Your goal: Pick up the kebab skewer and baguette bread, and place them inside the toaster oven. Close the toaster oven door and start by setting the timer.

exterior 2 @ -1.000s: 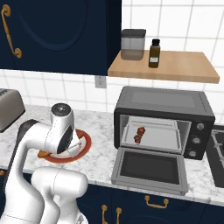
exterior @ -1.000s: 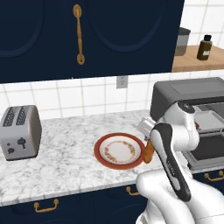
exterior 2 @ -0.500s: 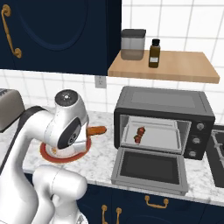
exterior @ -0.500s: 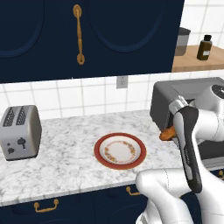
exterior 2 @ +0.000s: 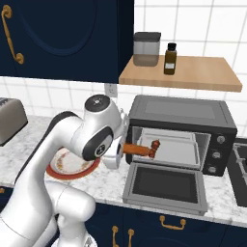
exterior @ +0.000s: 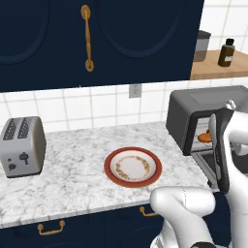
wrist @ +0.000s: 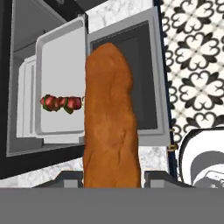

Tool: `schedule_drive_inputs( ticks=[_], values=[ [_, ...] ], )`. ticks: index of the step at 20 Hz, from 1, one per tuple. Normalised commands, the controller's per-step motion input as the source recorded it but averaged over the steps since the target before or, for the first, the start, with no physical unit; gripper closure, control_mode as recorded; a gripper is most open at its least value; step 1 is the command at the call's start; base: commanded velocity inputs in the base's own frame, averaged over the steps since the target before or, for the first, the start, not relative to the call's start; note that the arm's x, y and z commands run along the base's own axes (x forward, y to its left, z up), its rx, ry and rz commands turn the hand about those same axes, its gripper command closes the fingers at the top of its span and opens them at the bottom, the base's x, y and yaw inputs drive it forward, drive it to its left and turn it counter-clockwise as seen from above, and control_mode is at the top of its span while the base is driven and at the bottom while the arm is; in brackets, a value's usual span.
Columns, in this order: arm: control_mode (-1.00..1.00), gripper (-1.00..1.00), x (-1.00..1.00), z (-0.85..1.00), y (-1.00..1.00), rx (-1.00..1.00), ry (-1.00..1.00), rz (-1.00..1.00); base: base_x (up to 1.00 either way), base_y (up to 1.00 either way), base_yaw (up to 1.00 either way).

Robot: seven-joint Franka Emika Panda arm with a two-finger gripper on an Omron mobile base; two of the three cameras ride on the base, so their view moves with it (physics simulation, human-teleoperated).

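My gripper (wrist: 112,177) is partly closed on the baguette bread (wrist: 111,127), clamped on its near end, fingers either side. The loaf sticks straight out from my hand toward the toaster oven (exterior 2: 181,129), its far tip at the mouth of the open cavity. The toaster oven door (exterior 2: 166,187) is dropped flat, lying open on the marble counter (exterior: 68,179). The kebab skewer (wrist: 62,103) lies on the light tray (wrist: 59,83) inside the oven. Red-rimmed plate (exterior: 133,167) sits bare on the counter, left of the oven. Silver toaster (exterior: 22,146) far left. Jar (exterior 2: 146,48) and brown bottle (exterior 2: 170,59) on the wooden shelf (exterior 2: 193,75) above.
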Motion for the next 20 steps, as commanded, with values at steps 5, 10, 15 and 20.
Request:
schedule_drive_inputs(
  ticks=[5,10,15,20],
  values=[
    [-1.00,1.00,0.00,-0.02,-0.81,0.04,-0.07,-0.17,0.00,0.00,0.00],
    [-1.00,1.00,0.15,-0.22,-0.47,0.05,-0.11,-0.03,0.00,0.00,0.00],
    [-1.00,1.00,0.57,-0.17,-0.07,0.07,-0.15,0.01,0.00,0.00,0.00],
    [-1.00,1.00,0.56,0.02,-0.10,0.02,0.05,0.07,0.00,0.00,0.00]
  ],
)
